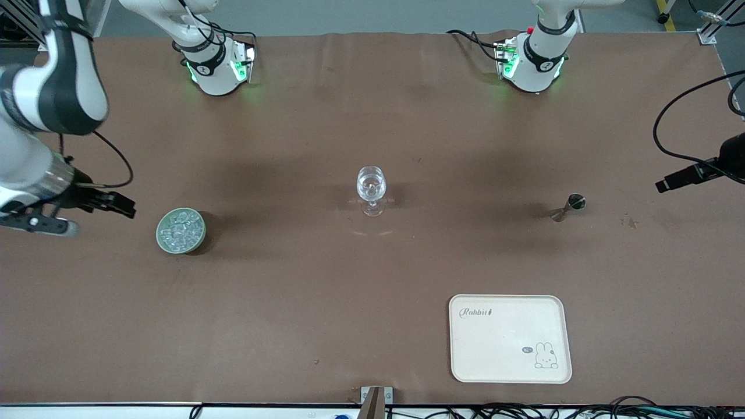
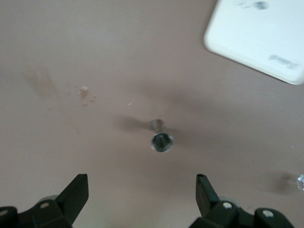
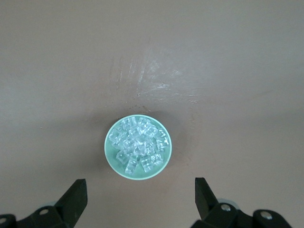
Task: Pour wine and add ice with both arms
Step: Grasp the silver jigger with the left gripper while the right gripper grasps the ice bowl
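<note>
Brown surface [image 1: 291,320] under even light.
Smooth and flat, with a few scuffs; grey floor [image 1: 349,14] along top edge, black cables [image 1: 553,412] trailing across white strip at bottom edge.

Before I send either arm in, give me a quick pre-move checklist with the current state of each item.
1. Right gripper open, empty: ok; fingers spread, nothing between them.
2. Right gripper lined up with the ice: ok; the green bowl sits centred ahead of it in the right wrist view.
3. Left gripper open, empty: ok.
4. Left gripper lined up with the metal jigger: ok; it stands upright between the fingers' lines.
5. Stemmed glass upright at mid-table, apart from bowl and jigger: ok.
6. Wine in the jigger: cannot tell.
</note>
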Tool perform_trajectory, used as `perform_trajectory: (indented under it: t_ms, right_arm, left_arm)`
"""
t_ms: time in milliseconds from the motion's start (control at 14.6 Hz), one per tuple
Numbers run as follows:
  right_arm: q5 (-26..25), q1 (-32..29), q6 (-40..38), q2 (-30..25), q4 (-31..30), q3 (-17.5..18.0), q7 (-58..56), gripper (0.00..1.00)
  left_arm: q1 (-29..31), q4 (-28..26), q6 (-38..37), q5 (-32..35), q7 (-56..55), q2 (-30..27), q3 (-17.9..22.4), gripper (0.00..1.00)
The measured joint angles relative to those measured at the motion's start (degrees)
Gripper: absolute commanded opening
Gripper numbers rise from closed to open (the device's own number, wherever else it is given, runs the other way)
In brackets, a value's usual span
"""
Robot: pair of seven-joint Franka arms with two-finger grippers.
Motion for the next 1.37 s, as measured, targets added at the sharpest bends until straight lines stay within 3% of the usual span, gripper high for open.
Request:
perform_trajectory:
  t_ms: [342, 548, 753, 959, 1370]
  right_arm:
    - [-0.01, 0.3, 17.42, 5.57, -7.81, 0.01, -0.01, 1.0]
    - [-0.03, 0.46, 23.28, 9.46, -9.58, 0.01, -0.02, 0.95]
    - [-0.11, 0.57, 25.98, 11.61, -10.48, 0.01, -0.09, 0.84]
    - [-0.36, 0.59, 26.74, 12.07, -11.73, 0.01, -0.48, 0.81]
    - [-0.57, 0.6, 27.16, 12.4, -13.47, 0.01, -0.86, 0.73]
  left_arm:
    - [0.22, -0.22, -3.19, -7.98, -4.35, 7.86, 9.49, 1.0]
    - [0.43, -0.26, -4.36, -15.24, -9.89, 12.26, 12.87, 1.0]
    - [0.44, -0.26, -4.43, -22.05, -15.4, 16.2, 13.72, 1.0]
    - [0.64, -0.26, -5.82, -31.43, -16.12, 20.91, 15.98, 1.0]
    - [2.62, -0.22, -14.2, -41.81, -16.04, 29.25, 17.45, 1.0]
